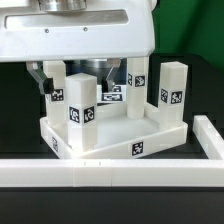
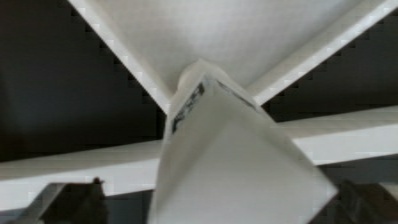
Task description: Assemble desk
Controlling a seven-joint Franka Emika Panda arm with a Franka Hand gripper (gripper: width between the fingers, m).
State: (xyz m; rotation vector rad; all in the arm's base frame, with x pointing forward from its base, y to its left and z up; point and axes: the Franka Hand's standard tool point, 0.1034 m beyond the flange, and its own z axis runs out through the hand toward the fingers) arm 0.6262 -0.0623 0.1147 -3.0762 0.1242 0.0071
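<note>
Tool: the tool (image 1: 88,72) is hanging low over the desk panel (image 1: 115,140); it is standing open, and the wrist view is filling with a leg (image 2: 222,150) running up between its fingers (image 2: 294,55).
Likely reason: it is probably about to seat or steady that leg in a corner socket.
Desk: the panel is lying rim-up on the dark worktop (image 1: 20,110), directly under the tool, with legs standing upright at its corners, including the front leg (image 1: 82,100) and the right-hand leg (image 1: 171,92).
Surroundings: the border rail (image 1: 100,172) is running just in front of the panel, apparently bracing it.
</note>
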